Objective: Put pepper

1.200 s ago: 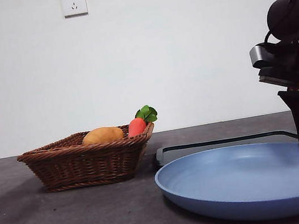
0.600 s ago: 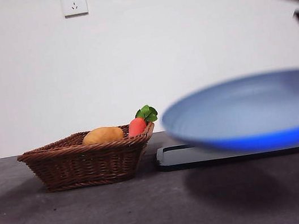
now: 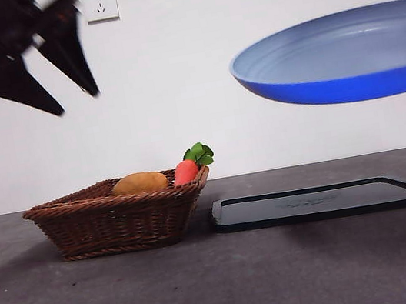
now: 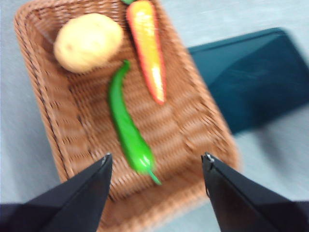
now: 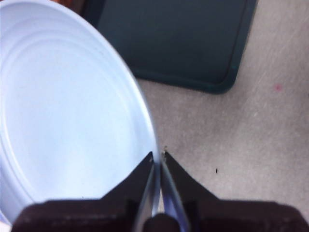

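Left wrist view shows your left gripper [image 4: 155, 162] spread wide above the pepper [image 4: 127, 126] in the basket [image 4: 41, 92], so descend and pinch it next, while your right gripper [image 5: 158, 157] holds the plate [image 5: 67, 121] clamped by its rim.

Front view: bright, even, diffuse; white wall [image 3: 199, 82] slightly washed out.
Shadows: soft, under basket [image 3: 120, 216] and plate [image 3: 343, 58].
Blur: left gripper [image 3: 38, 74] smeared by motion; left wrist view soft throughout (basket weave streaked).
Right wrist view: pale, overexposed plate, no sharp glare.
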Controlling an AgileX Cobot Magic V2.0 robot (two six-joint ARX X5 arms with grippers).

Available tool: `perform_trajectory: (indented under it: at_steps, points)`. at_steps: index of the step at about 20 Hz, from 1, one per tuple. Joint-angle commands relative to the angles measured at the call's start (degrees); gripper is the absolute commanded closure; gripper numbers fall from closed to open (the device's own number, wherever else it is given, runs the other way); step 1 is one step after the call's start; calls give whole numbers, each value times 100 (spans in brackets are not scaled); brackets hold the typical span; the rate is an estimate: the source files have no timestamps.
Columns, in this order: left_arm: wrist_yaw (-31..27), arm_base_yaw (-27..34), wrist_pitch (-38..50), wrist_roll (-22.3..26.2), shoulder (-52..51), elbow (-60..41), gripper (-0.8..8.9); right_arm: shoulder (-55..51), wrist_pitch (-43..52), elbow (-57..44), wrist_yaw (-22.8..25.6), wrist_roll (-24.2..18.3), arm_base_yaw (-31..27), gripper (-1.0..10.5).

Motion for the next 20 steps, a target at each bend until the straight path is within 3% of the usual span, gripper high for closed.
perform_trajectory:
  at_steps: [1, 8, 20]
  points:
    - [-197, -116, -192, -13, 857, 553, 488, -4, 37, 153, -22, 63, 2, 943]
    - [-354, -192, -140, -17, 2267, 981, 490, -4, 13, 153, -24, 61, 2, 943]
    - [-494, -343, 79, -42, 2992, 981, 490, -4, 28, 151, -22, 57, 2, 943]
